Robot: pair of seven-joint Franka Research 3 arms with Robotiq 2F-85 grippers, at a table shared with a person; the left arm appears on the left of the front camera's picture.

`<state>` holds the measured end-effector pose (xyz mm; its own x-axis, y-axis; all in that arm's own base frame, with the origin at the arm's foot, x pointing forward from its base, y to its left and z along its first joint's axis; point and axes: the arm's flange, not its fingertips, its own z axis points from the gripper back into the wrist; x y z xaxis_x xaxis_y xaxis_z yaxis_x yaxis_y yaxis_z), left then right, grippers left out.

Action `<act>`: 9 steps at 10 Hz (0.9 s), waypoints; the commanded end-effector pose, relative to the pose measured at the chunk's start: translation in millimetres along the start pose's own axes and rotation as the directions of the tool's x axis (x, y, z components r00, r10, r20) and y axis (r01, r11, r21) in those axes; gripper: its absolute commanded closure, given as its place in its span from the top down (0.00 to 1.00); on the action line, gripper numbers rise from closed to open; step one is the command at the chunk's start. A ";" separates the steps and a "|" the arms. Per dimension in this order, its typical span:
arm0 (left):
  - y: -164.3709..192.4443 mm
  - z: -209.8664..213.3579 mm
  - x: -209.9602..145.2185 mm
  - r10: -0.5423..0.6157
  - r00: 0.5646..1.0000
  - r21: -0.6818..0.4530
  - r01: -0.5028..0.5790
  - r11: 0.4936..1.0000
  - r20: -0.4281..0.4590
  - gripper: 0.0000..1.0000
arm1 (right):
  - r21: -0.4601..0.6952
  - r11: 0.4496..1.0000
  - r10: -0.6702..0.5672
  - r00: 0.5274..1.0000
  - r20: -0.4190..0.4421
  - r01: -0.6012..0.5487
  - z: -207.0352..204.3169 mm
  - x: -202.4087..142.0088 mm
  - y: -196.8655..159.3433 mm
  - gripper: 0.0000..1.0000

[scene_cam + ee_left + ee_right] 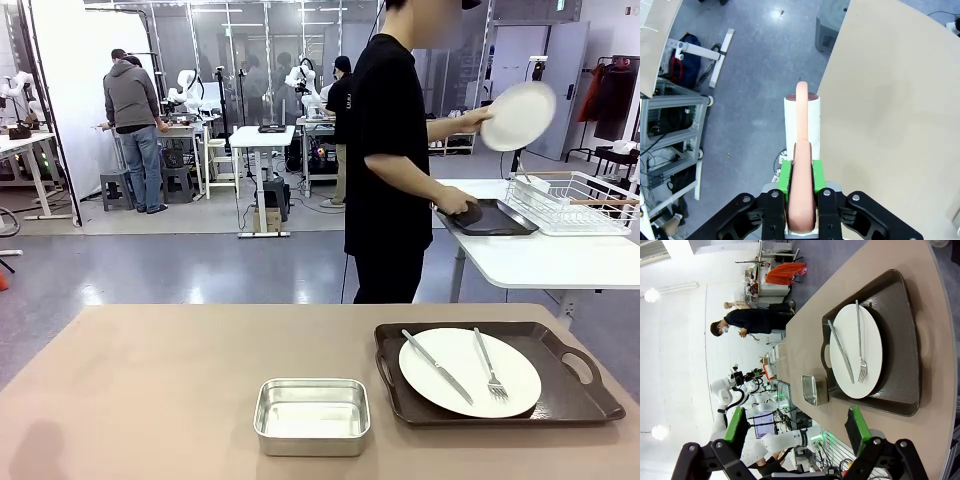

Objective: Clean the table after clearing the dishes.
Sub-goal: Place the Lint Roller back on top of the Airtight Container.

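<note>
With one plate [465,355] sitting uncleared on its tray [575,398] on the worktop [150,380] and the person [385,150] holding the other plate [518,115] aside, the left tool [801,175] gripped what looked like a pink-handled roller [790,125] off the worktop's edge, presumably waiting, while the right tool [796,425] gaped empty.

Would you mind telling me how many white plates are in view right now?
2. One plate lies on the brown tray on the beige table; the other plate is in the person's raised hand beside the white table. The rack could hide more.
</note>
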<state>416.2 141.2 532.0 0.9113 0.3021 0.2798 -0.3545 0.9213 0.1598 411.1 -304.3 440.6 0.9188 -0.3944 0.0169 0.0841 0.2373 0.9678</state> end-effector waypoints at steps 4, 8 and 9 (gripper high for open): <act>0.9 0.6 0.4 0.004 1.000 -0.003 -0.004 1.000 0.011 0.21 | 0.004 1.000 0.003 1.000 0.004 -0.003 0.3 -1.5 3.1 1.00; -65.8 83.2 12.6 -0.424 0.889 0.070 0.418 0.906 0.172 0.21 | 0.004 1.000 0.003 1.000 0.004 -0.003 0.3 -1.5 3.1 1.00; -97.8 101.1 16.9 -0.552 0.811 0.116 0.540 0.834 0.192 0.21 | 0.004 1.000 0.003 1.000 0.004 -0.003 0.3 -1.5 3.1 1.00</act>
<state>435.2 44.0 606.4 0.9271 -0.1625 0.3377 0.0502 0.9468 0.3178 411.3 -304.0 440.5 0.9191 -0.3937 0.0166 0.0841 0.2372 0.9678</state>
